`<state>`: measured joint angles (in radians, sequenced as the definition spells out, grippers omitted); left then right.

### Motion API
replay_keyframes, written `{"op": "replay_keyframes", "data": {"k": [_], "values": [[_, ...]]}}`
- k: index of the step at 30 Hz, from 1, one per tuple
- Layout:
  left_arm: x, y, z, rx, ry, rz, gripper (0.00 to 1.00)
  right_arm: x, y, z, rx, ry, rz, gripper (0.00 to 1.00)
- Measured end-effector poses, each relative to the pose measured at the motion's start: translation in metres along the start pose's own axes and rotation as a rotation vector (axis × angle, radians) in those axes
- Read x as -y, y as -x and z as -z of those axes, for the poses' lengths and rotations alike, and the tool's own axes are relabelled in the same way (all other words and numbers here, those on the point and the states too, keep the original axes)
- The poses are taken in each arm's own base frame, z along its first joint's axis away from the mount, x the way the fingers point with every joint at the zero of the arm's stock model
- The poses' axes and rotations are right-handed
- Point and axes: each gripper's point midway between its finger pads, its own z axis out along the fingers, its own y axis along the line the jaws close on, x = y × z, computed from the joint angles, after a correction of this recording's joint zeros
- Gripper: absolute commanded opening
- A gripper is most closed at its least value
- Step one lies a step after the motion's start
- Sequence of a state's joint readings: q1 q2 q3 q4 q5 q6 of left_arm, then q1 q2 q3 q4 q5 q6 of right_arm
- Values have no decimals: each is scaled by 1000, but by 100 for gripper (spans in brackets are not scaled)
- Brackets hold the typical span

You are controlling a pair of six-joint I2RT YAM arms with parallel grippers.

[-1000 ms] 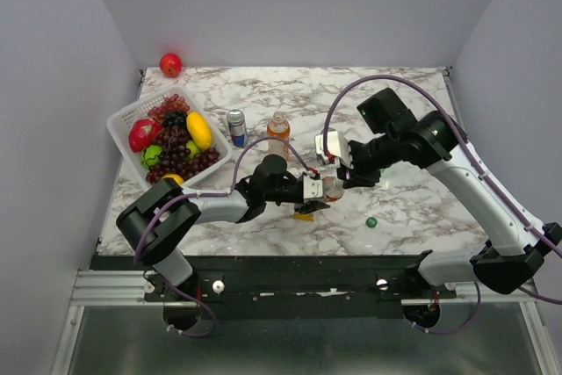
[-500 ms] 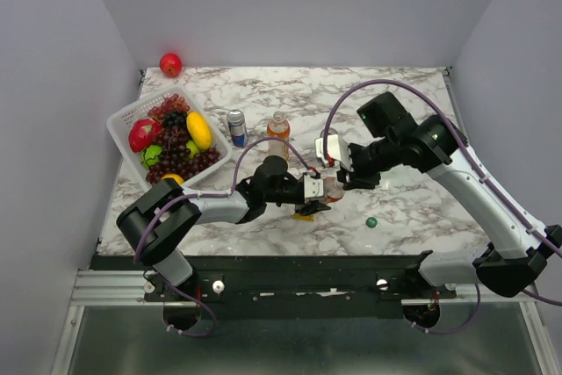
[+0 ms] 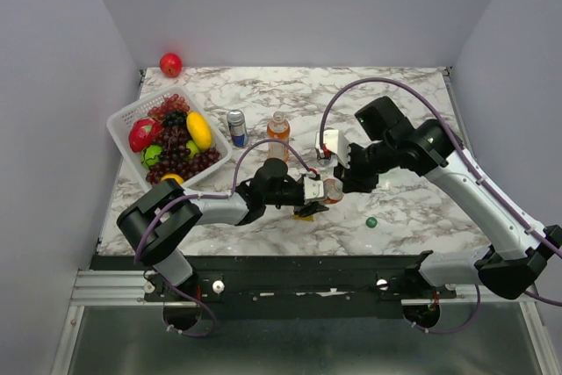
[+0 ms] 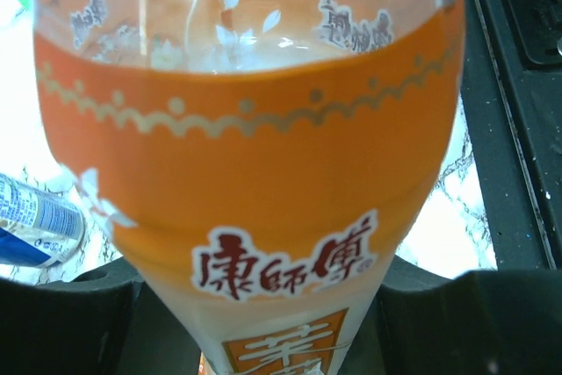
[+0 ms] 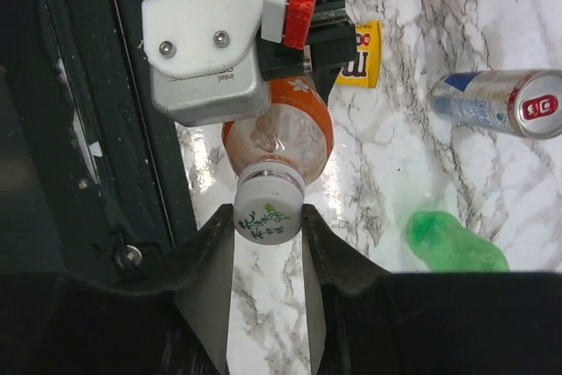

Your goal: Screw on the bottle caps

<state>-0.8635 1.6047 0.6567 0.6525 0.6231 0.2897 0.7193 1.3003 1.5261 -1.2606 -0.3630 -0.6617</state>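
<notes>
My left gripper is shut on an orange-labelled bottle near the table's front middle. That bottle fills the left wrist view, with my dark fingers on either side of its lower part. My right gripper is shut on the white cap, which sits on the bottle's neck. A second orange bottle stands farther back. A green bottle lies on the marble, and a small dark green cap lies to the front right.
A blue and silver can stands left of the second bottle. A white basket of fruit fills the left side, and a red apple sits at the back left corner. A yellow packet lies under my left gripper.
My right wrist has turned and shifted slightly left while staying closed on the cap. The left arm and the bottle have barely moved.
</notes>
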Motion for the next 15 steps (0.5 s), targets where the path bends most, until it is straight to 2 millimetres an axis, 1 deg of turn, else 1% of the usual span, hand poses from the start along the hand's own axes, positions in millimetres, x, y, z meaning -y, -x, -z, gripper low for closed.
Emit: {"op": "replay_keyframes", "data": {"k": [7,12,15], "values": [[-3,-7,2,-23,36,13,0,1,-10,-6,-38,-39,-143,22],[-4,-10,3,-31,50,19,0,4,-12,-9,-59,-55,-228,13],[-6,-10,3,-32,59,22,0,9,-10,-10,-61,-68,-301,13]]}}
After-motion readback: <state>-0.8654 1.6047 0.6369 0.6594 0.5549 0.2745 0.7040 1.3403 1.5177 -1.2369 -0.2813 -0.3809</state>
